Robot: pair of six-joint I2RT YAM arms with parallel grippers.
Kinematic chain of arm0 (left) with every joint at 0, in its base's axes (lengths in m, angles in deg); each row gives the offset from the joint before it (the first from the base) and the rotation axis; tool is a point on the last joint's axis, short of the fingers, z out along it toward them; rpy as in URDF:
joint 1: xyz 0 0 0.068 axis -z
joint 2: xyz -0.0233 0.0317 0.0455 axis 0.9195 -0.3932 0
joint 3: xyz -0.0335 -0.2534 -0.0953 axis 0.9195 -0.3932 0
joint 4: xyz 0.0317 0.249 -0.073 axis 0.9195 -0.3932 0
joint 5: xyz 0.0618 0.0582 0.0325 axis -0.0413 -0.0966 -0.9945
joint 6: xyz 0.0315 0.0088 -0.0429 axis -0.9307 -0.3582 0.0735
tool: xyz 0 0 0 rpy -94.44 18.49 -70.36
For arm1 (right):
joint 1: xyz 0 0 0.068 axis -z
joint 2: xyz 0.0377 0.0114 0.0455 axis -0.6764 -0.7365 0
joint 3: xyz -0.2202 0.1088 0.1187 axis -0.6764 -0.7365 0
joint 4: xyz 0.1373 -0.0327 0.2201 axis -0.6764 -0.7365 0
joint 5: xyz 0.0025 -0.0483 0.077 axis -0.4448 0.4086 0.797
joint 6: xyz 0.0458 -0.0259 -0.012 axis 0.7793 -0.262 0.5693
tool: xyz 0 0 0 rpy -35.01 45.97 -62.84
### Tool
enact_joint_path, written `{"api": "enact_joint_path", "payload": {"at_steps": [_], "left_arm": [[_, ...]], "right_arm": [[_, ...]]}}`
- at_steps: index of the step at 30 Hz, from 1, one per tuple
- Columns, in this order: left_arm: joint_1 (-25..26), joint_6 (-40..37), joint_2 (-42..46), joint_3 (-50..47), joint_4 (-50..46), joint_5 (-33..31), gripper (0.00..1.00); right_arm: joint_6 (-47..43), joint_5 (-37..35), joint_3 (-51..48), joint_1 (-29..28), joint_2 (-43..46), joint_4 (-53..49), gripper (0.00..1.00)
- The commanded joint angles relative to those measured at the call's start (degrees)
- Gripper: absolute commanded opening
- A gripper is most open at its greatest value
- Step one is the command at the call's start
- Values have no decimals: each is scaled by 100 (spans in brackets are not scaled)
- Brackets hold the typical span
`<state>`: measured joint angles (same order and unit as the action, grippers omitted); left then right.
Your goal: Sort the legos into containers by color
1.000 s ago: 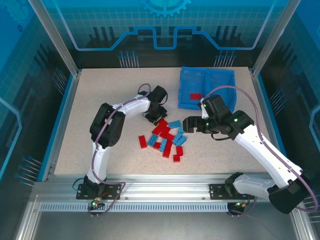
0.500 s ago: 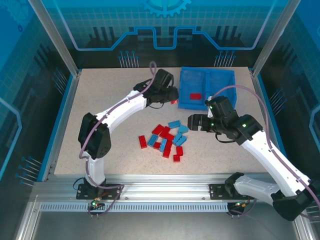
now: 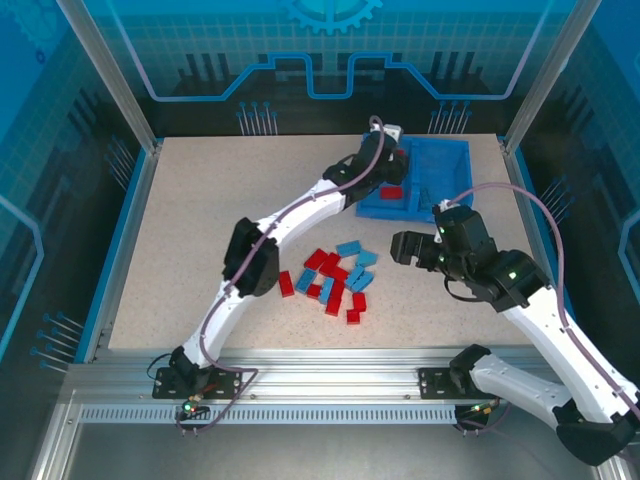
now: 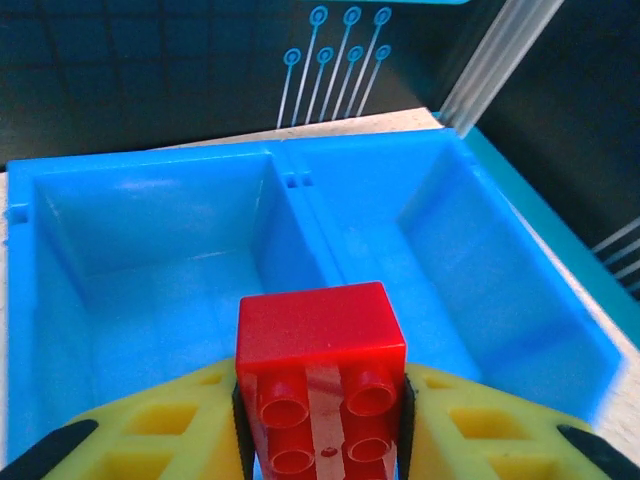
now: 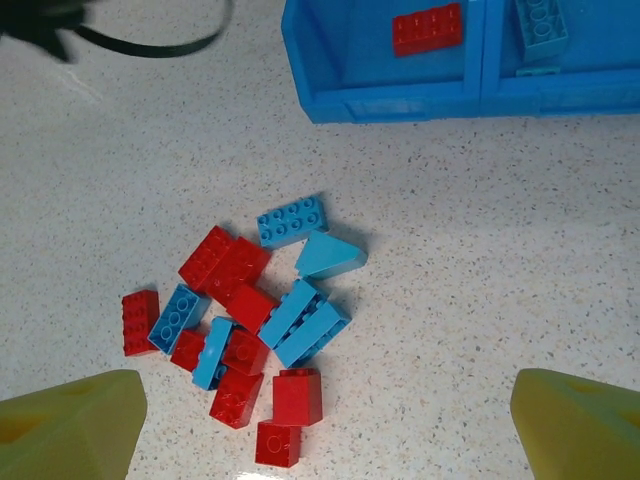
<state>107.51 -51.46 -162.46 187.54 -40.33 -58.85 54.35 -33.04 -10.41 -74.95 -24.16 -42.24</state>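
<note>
The left gripper (image 4: 320, 410) is clamped on a red brick (image 4: 320, 325) above the bin (image 4: 60, 260), likely bound for the compartment where a red lego (image 5: 428, 28) lies. The right gripper (image 3: 400, 247), jaws apart, hovers near the pile (image 5: 250, 310), probably choosing its next pick.

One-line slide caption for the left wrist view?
Left hand grips a red brick over the two-compartment blue bin.
</note>
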Motion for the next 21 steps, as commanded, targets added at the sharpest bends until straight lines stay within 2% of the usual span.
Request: {"api": "enact_joint_path", "payload": {"at_steps": [1, 9, 13, 16, 21], "left_arm": [[-38, -292, -536, 919, -372, -340, 46], [-39, -18, -566, 1041, -291, -316, 70], [-36, 91, 34, 631, -301, -234, 71], [-34, 93, 910, -224, -11, -157, 71], [-35, -125, 2985, -2557, 997, 43, 71]], "right_arm": [[131, -186, -102, -93, 197, -204, 95], [171, -270, -168, -92, 412, -338, 96], [145, -322, -160, -91, 398, -329, 96], [123, -344, -170, -89, 338, -279, 96], [-69, -278, -104, -89, 88, -89, 97]]}}
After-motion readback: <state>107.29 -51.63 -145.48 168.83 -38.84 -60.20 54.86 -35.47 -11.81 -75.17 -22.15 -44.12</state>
